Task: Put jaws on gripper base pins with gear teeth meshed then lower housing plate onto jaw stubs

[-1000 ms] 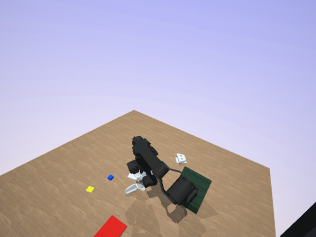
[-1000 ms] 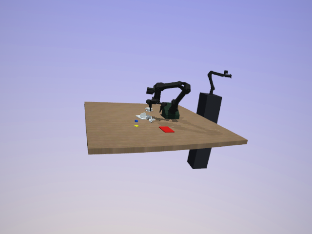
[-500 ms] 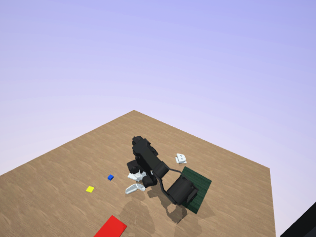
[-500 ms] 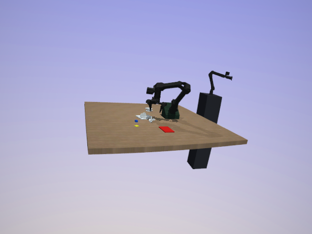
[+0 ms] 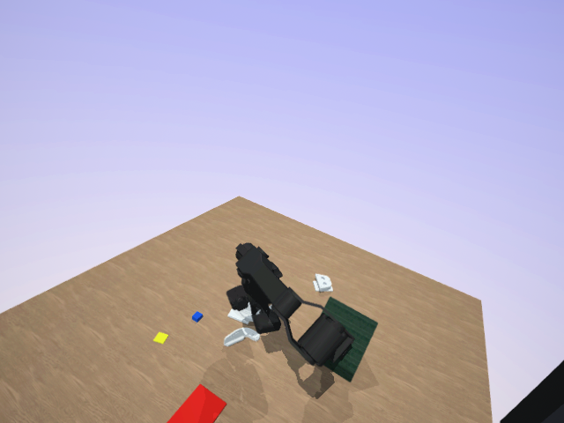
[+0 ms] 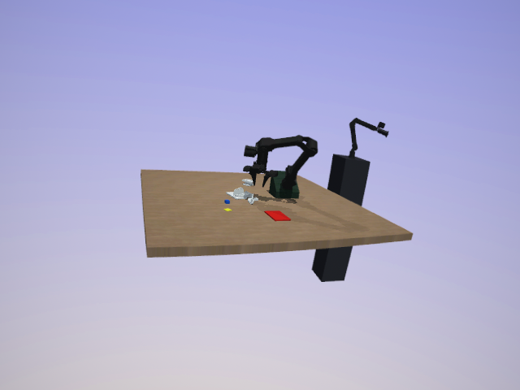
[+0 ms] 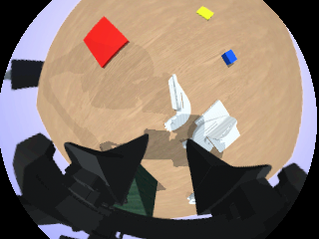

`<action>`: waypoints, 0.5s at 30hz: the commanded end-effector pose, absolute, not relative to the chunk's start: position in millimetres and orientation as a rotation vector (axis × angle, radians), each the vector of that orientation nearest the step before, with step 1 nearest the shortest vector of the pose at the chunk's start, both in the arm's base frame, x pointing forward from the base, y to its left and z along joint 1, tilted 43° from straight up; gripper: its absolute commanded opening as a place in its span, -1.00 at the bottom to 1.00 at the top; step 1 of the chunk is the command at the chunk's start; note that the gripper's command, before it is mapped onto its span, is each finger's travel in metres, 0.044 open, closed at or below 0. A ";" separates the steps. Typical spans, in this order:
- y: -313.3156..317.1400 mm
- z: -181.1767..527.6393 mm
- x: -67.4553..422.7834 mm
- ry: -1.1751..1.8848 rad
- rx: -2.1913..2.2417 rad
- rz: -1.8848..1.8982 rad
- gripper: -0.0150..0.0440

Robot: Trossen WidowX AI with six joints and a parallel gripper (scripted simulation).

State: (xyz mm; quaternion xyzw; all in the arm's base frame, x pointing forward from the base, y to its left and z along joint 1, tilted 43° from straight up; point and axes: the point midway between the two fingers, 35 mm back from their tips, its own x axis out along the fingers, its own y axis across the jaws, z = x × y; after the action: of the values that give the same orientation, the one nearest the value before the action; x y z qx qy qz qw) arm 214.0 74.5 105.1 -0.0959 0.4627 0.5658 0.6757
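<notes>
My gripper (image 6: 258, 185) (image 7: 167, 139) is open and empty, above the table beside the white parts. The white gripper base (image 5: 238, 315) (image 6: 231, 194) (image 7: 217, 111) lies flat, partly behind the arm in the top view. A pale curved jaw (image 6: 239, 192) (image 7: 226, 127) lies over it; whether it sits on a pin or its teeth mesh cannot be told. The other white jaw (image 5: 236, 336) (image 6: 252, 200) (image 7: 180, 104) lies on the table beside the base. The white housing plate (image 5: 323, 283) (image 6: 248, 182) lies apart, near the green block, mostly hidden by a finger in the wrist view.
A blue cube (image 5: 196, 316) (image 6: 227, 201) (image 7: 229, 57) and a yellow tile (image 5: 160, 337) (image 6: 227, 209) (image 7: 204, 13) lie beyond the base. A red plate (image 5: 200, 404) (image 6: 277, 215) (image 7: 105, 42) lies to one side. The dark green block (image 5: 361, 332) (image 6: 279, 191) (image 7: 145, 191) stands under my arm.
</notes>
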 end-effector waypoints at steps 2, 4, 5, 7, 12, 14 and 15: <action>74.5 105.1 214.0 1.041 -0.216 1.273 -0.16; 74.5 105.1 214.0 1.041 -0.216 1.273 -0.33; 74.5 105.1 214.0 1.041 -0.216 1.273 -0.42; 74.5 105.1 214.0 1.041 -0.216 1.273 -0.49; 74.5 105.1 214.0 1.041 -0.216 1.273 -0.49; 74.5 105.1 214.0 1.041 -0.216 1.273 -0.49; 74.5 105.1 214.0 1.041 -0.216 1.273 -0.49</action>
State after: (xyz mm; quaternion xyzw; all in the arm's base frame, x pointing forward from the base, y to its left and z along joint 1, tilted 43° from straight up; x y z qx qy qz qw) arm 214.0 74.5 105.1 -0.0958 0.4628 0.5658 0.6756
